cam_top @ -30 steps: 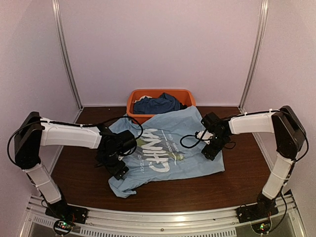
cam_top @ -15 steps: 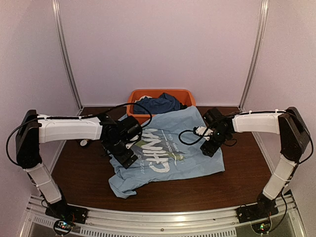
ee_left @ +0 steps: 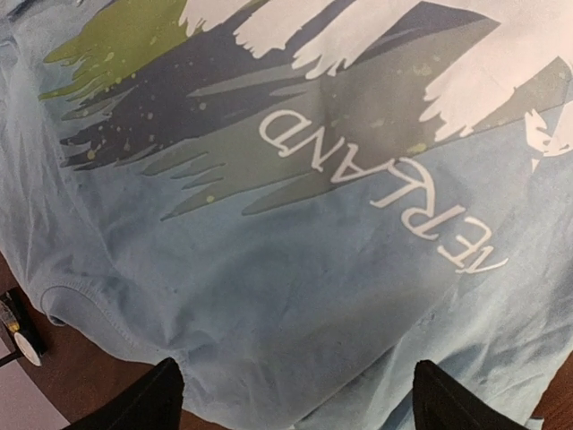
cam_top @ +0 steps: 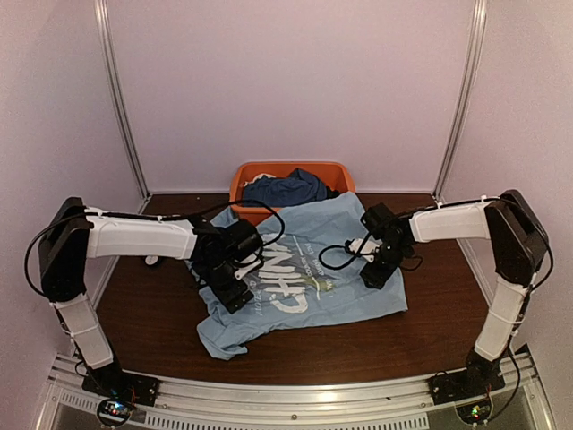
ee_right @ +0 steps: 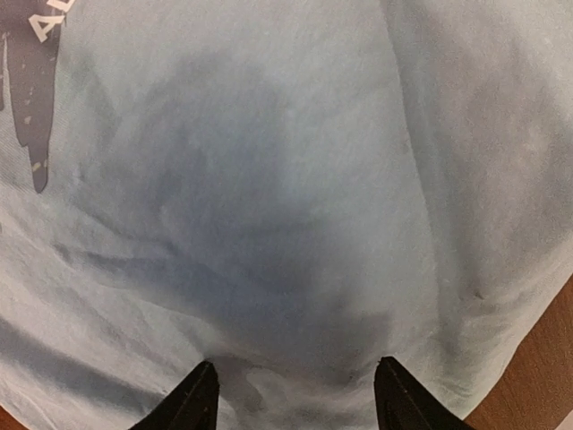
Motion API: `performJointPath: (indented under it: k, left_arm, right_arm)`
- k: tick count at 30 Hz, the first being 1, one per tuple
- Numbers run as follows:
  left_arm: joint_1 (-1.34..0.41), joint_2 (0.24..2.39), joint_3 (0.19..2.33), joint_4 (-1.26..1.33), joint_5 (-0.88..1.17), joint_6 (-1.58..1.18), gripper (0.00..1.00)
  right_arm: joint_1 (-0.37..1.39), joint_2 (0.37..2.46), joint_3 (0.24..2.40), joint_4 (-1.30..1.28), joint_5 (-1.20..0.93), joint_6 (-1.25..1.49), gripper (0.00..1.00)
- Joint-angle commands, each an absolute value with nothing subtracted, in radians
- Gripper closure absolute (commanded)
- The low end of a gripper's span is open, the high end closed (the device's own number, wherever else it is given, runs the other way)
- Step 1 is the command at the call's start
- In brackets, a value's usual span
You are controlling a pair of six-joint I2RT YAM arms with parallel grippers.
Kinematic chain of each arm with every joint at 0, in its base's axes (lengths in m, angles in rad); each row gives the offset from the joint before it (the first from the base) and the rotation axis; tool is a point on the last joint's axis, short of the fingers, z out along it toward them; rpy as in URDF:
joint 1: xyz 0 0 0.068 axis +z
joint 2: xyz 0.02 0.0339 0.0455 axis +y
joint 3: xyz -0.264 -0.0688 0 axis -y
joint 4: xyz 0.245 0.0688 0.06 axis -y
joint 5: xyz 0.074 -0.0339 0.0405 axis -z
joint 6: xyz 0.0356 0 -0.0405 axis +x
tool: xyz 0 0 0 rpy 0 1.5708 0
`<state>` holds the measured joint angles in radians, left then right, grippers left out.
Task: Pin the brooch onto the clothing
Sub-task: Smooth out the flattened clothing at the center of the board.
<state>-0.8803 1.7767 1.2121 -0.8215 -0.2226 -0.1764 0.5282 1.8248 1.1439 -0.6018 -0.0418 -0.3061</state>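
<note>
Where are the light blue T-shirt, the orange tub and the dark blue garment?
light blue T-shirt (cam_top: 358,300), top view, plain cloth right of print
orange tub (cam_top: 269,167), top view, back rim
dark blue garment (cam_top: 288,190), top view, middle of heap

The left arm (cam_top: 134,237) reaches inward from its base with the forearm nearly level. Its wrist bends down, so the left claw (cam_top: 231,294) points downward, its two black fingertips (ee_left: 161,399) spread wide. The right arm (cam_top: 452,219) mirrors this pose. The right claw (cam_top: 376,274) also points down, its own fingertips (ee_right: 199,399) parted less widely.
</note>
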Motion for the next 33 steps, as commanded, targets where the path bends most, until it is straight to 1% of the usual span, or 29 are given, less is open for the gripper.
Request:
performJointPath:
  k: [1, 3, 5, 6, 8, 9, 11, 12, 16, 17, 19, 20, 22, 24, 25, 26, 31, 33]
  left_arm:
    - [-0.876, 1.820, 1.188, -0.776, -0.196, -0.151, 0.11]
    - [-0.876, 1.834, 1.181, -0.773, -0.191, -0.146, 0.16]
    - [-0.875, 1.842, 1.177, -0.770, -0.199, -0.147, 0.20]
    - [-0.876, 1.843, 1.174, -0.768, -0.200, -0.146, 0.24]
    - [-0.876, 1.844, 1.175, -0.765, -0.210, -0.147, 0.36]
    - [-0.876, 1.842, 1.176, -0.765, -0.212, -0.146, 0.45]
    - [-0.876, 1.841, 1.179, -0.765, -0.217, -0.146, 0.57]
    - [-0.876, 1.841, 1.180, -0.765, -0.221, -0.146, 0.61]
    - [-0.876, 1.831, 1.177, -0.764, -0.238, -0.149, 0.73]
    - [-0.876, 1.829, 1.177, -0.764, -0.241, -0.150, 0.75]
    - [-0.876, 1.823, 1.175, -0.764, -0.242, -0.150, 0.75]
    - [-0.876, 1.820, 1.174, -0.762, -0.243, -0.151, 0.73]
    - [-0.876, 1.814, 1.169, -0.760, -0.251, -0.153, 0.71]
    - [-0.876, 1.811, 1.167, -0.759, -0.255, -0.154, 0.65]
    - [-0.876, 1.808, 1.165, -0.757, -0.255, -0.155, 0.62]
    - [-0.876, 1.805, 1.163, -0.756, -0.255, -0.155, 0.60]
    - [-0.874, 1.799, 1.158, -0.752, -0.258, -0.156, 0.55]
    - [-0.874, 1.797, 1.157, -0.752, -0.259, -0.156, 0.55]
  right_arm:
    - [0.534, 1.845, 1.166, -0.601, -0.068, -0.301, 0.45]
    - [0.533, 1.849, 1.161, -0.598, -0.069, -0.298, 0.53]
    - [0.533, 1.853, 1.159, -0.594, -0.073, -0.294, 0.59]
    - [0.533, 1.856, 1.159, -0.595, -0.078, -0.294, 0.67]
    - [0.533, 1.864, 1.160, -0.594, -0.084, -0.292, 0.79]
    - [0.534, 1.866, 1.160, -0.595, -0.087, -0.292, 0.85]
    - [0.533, 1.876, 1.162, -0.602, -0.095, -0.292, 0.97]
    - [0.532, 1.883, 1.165, -0.606, -0.100, -0.292, 1.00]
    - [0.526, 1.893, 1.172, -0.624, -0.128, -0.283, 1.00]
    - [0.523, 1.893, 1.173, -0.622, -0.137, -0.274, 1.00]
    - [0.517, 1.888, 1.172, -0.615, -0.156, -0.254, 1.00]
    - [0.516, 1.886, 1.171, -0.610, -0.159, -0.244, 0.95]
    - [0.517, 1.873, 1.162, -0.603, -0.129, -0.225, 0.74]
    - [0.516, 1.849, 1.142, -0.585, -0.093, -0.211, 0.53]
    - [0.517, 1.836, 1.132, -0.576, -0.079, -0.207, 0.45]
    - [0.516, 1.824, 1.126, -0.570, -0.075, -0.204, 0.39]
    - [0.515, 1.812, 1.124, -0.564, -0.083, -0.191, 0.30]
    - [0.515, 1.814, 1.121, -0.560, -0.091, -0.180, 0.28]
